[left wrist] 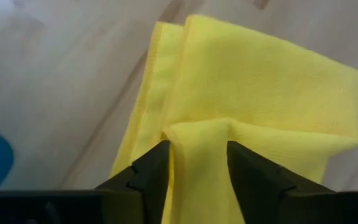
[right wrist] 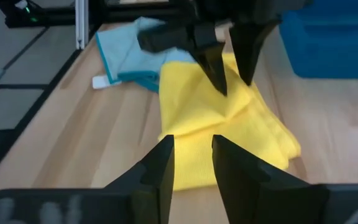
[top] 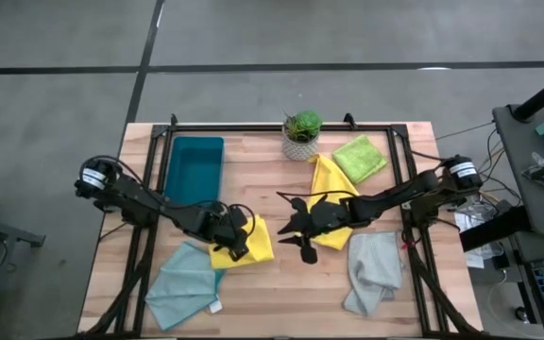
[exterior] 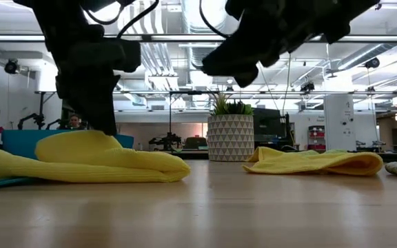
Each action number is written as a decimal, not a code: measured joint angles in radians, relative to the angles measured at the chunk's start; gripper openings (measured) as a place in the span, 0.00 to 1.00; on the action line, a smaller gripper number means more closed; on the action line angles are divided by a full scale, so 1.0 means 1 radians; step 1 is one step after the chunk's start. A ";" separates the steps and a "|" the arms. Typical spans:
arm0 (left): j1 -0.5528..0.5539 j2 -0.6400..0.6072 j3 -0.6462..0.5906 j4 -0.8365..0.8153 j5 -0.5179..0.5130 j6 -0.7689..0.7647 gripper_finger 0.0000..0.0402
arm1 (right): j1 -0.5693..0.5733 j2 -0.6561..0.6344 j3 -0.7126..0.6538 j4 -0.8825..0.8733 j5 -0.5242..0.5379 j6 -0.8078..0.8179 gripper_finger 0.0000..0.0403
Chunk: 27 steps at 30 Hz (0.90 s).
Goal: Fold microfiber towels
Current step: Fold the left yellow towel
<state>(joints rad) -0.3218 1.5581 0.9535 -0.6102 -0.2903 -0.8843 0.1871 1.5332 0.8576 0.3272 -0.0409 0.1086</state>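
High view shows the left pincer [top: 237, 236] at lower centre closing on a ridge of the folded soft yellow microfiber towel [top: 258, 247]; right pincer [top: 296, 236] hovers narrowly parted, empty; grip gently, keeping edges aligned.

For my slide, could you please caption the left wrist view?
Left gripper closing on a raised ridge of the folded yellow microfiber towel on the wooden table.
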 joint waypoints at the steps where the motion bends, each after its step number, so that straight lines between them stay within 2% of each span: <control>1: 0.000 0.000 0.000 0.001 0.011 0.000 0.30 | 0.000 0.002 -0.003 -0.001 0.000 -0.003 0.24; 6: -0.003 0.000 0.001 -0.003 0.059 0.026 0.08 | 0.000 0.007 -0.003 0.001 0.000 -0.010 0.23; 8: -0.007 0.000 0.009 -0.004 0.072 0.049 0.02 | 0.000 0.007 -0.003 0.001 0.000 -0.017 0.23; 13: -0.025 -0.002 0.025 -0.006 0.090 0.141 0.00 | 0.000 0.007 -0.003 0.001 0.000 -0.018 0.23; 18: -0.072 -0.020 0.037 -0.002 0.204 0.288 0.00 | 0.000 0.007 -0.003 0.000 0.000 -0.014 0.22; 27: -0.155 -0.025 0.035 -0.078 0.237 0.271 0.00 | 0.000 0.007 -0.003 0.001 0.000 -0.001 0.22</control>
<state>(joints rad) -0.4768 1.5330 0.9886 -0.6881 -0.0537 -0.6129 0.1871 1.5402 0.8547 0.3281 -0.0410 0.1072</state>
